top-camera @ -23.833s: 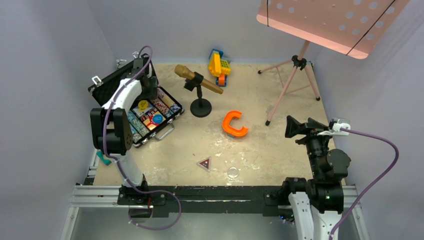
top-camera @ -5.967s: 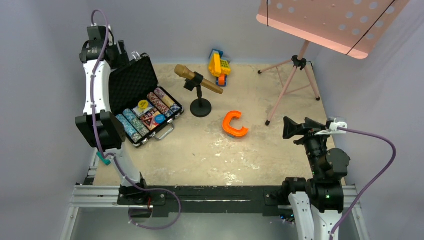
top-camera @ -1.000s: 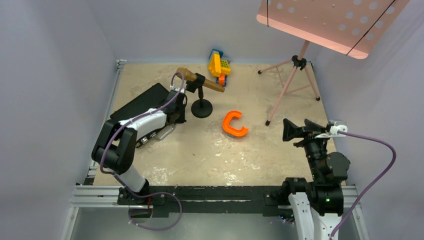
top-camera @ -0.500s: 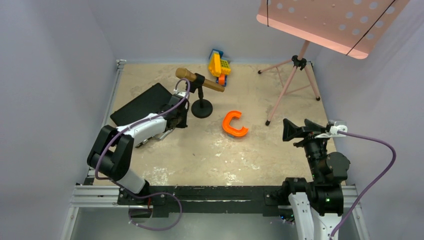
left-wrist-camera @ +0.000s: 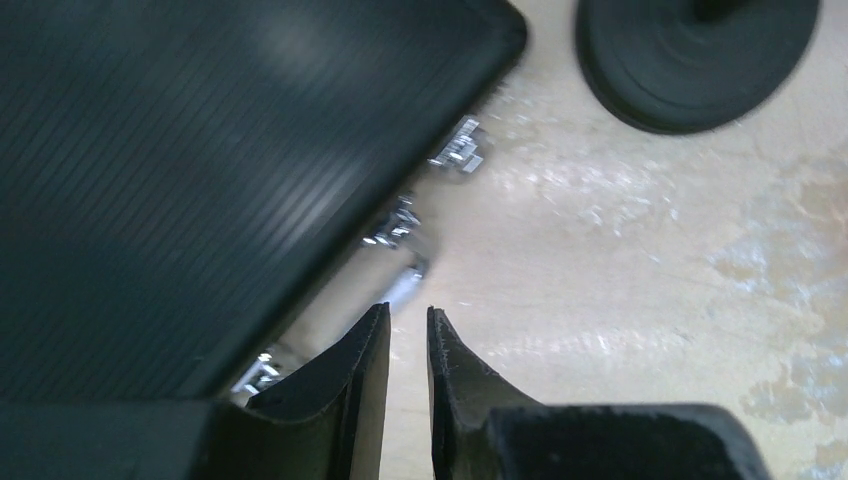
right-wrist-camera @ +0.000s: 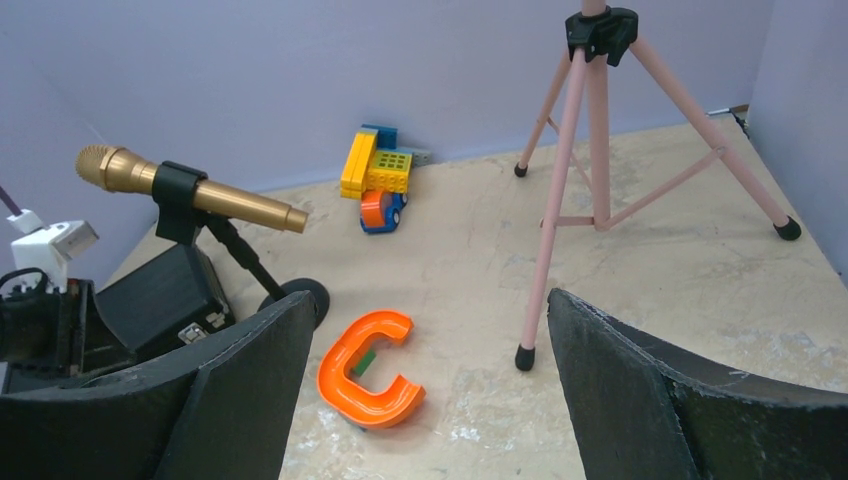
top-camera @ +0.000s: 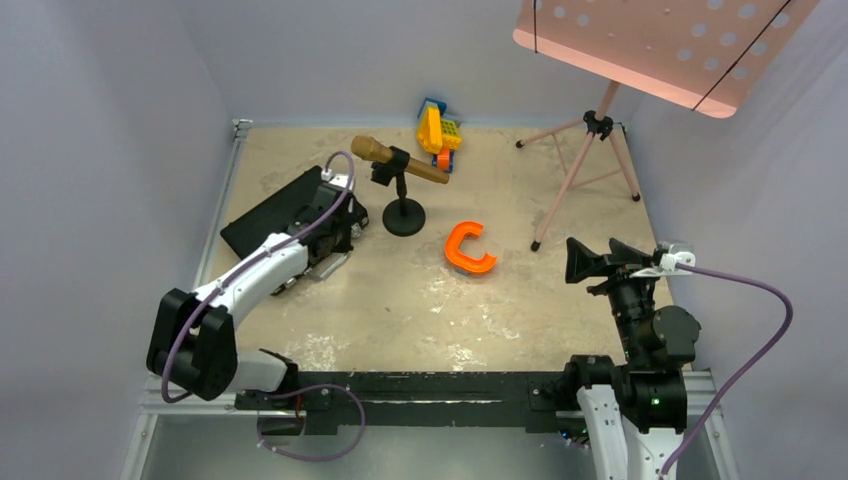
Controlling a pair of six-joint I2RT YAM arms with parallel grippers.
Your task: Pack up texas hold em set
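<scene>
The top camera sits high up at the near side and looks down on the whole bench [top-camera: 520, 310]. The left wrist camera is very close. It looks down at one corner of the black case [left-wrist-camera: 200, 150] and the round foot [left-wrist-camera: 700, 60] of the microphone stand. The right wrist camera sits low and looks across to the back wall [right-wrist-camera: 300, 70]. With the top view it shares the orange C piece [right-wrist-camera: 335, 380], the gold microphone [right-wrist-camera: 245, 208] and the pink stand [right-wrist-camera: 598, 150].
</scene>
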